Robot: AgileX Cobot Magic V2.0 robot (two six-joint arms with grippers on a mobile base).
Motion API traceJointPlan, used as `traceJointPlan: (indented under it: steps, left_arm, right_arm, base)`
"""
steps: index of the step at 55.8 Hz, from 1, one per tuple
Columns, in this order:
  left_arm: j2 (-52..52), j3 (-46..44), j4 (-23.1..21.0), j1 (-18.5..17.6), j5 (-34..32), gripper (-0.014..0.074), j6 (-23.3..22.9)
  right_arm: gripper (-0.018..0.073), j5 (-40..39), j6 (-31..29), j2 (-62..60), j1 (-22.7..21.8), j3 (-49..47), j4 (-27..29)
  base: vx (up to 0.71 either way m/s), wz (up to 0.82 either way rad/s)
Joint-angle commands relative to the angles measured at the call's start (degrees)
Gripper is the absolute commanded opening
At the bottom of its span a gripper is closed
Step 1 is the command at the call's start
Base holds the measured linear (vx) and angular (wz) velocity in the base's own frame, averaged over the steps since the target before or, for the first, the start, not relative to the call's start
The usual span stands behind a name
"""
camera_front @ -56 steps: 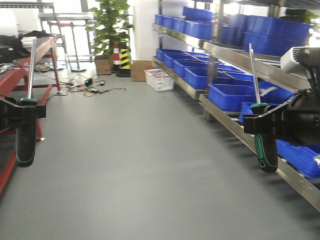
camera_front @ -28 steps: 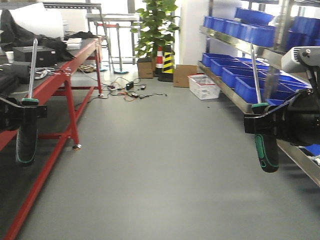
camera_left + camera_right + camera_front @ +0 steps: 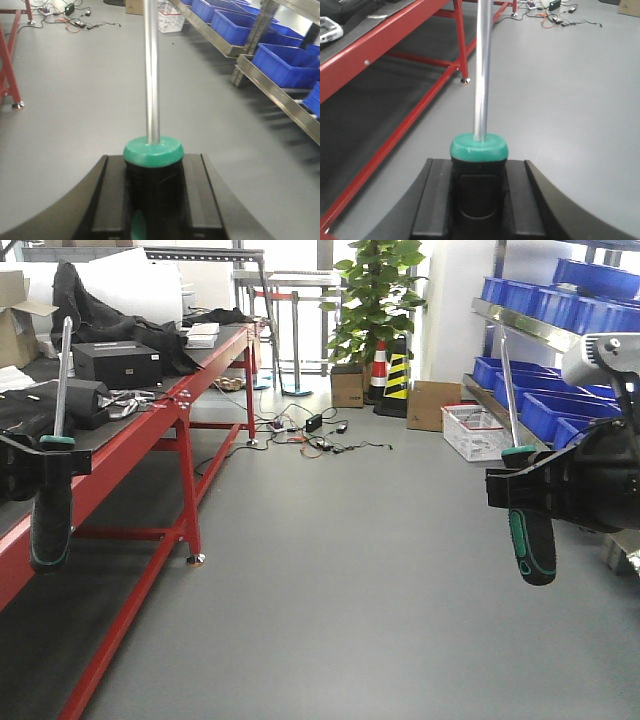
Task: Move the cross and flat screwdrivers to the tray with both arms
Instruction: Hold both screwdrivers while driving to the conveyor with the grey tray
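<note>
the left hand (image 3: 45, 462) is clamped tight on the left screwdriver (image 3: 50, 525), the right hand (image 3: 528, 490) on the right screwdriver (image 3: 532, 545); both stand upright, shafts up, over the floor (image 3: 340, 600) beside a red table (image 3: 150, 425).

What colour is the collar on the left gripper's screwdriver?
Green collar; left wrist view shows it best.

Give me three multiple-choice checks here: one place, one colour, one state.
1. The red workbench is: A left of the robot; B right of it; C absent.
2. The left screwdriver and right screwdriver have collars coloured: A yellow; B green; C red.
3. The left hand and right hand are: A both open; B both empty; C each shut on a screwdriver.
1 A: it fills the front view's left side. 2 B: green rings show in both wrist views. 3 C: each clamps a handle, shaft up.
</note>
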Motion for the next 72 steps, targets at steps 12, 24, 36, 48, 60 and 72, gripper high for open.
traceJointPlan:
  steps: [12, 24, 36, 48, 60, 72]
  left_arm:
    - [-1.55, -2.17, -2.17, -0.29, -4.17, 0.0003, -0.08]
    - [-1.55, -2.17, -2.17, -0.29, -4.17, 0.0003, -0.08]
    - [-1.55, -2.17, -2.17, -0.29, -4.17, 0.0003, -0.08]
    - [-1.55, -2.17, -2.17, -0.29, -4.17, 0.0003, -0.08]
    - [-1.55, -2.17, -2.17, -0.24, -4.16, 0.0003, -0.08]
    - [-1.55, -2.17, -2.17, -0.24, -4.16, 0.0003, -0.08]
  right_arm:
    - [-0.0008, -5.12, -0.18, -1.82, -0.13, -1.77, 0.27]
    - [-0.0008, -5.12, -0.18, -1.71, -0.13, -1.77, 0.27]
    - [-0.0008, -5.12, -0.18, -1.64, -0.13, -1.77, 0.27]
    - [-0.0008, -5.17, -0.18, -1.65, -0.13, -1.77, 0.27]
    - [-0.0008, -5.17, -0.18, -1.65, -0.13, -1.77, 0.27]
    - [-0.0008, -5.16, -0.18, -1.65, -0.13, -1.77, 0.32]
  base:
    - [0.56, 0.0]
    - [0.52, -0.21]
    - [0.48, -0.38]
    - [0.45, -0.48]
    - [0.42, -0.64]
    - [0.38, -0.76]
